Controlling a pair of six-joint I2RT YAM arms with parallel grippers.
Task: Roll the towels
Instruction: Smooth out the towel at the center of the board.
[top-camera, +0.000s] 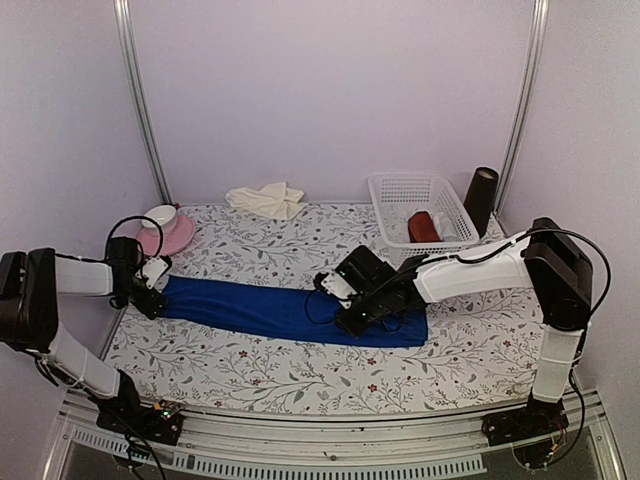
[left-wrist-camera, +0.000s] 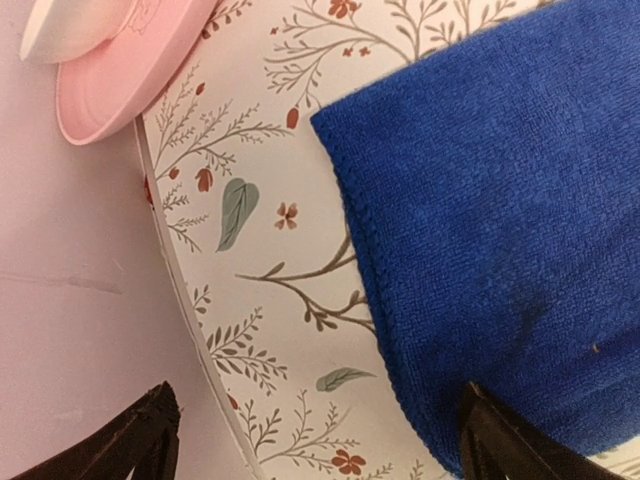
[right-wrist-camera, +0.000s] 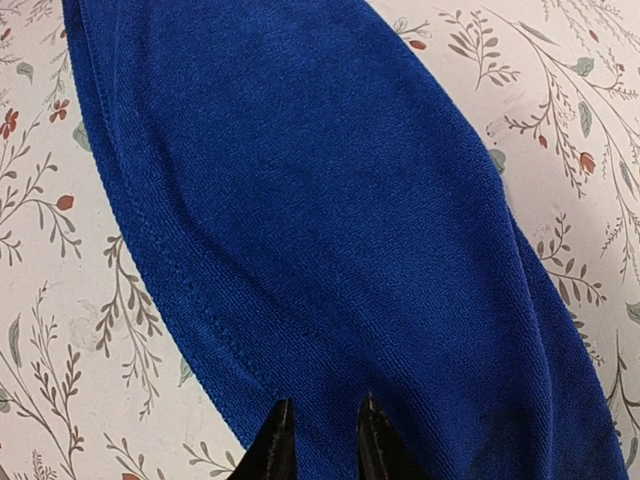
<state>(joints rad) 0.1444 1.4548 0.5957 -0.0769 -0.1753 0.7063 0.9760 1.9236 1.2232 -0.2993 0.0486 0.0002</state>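
Top external shows the blue towel (top-camera: 260, 308) laid out flat as a long strip across the floral counter (top-camera: 300, 375), running left to right. The cream towel (top-camera: 265, 198) sits crumpled at the back by the wall, well apart from it.

The left end effector (top-camera: 155, 292) is at the strip's left end. On the left wrist cam it's spread wide (left-wrist-camera: 318, 390), with one finger (left-wrist-camera: 500, 440) over the towel's corner (left-wrist-camera: 500, 200) and the other off the counter's edge.

The right end effector (top-camera: 345, 320) is down on the strip's right part. Its wrist cam shows the jaws narrow (right-wrist-camera: 322, 415) at the towel's hem (right-wrist-camera: 320, 200), and honestly I can't tell if it's pinching the cloth.

A dark red roll (top-camera: 423, 227) lies in the white basket (top-camera: 395, 215) at back right.
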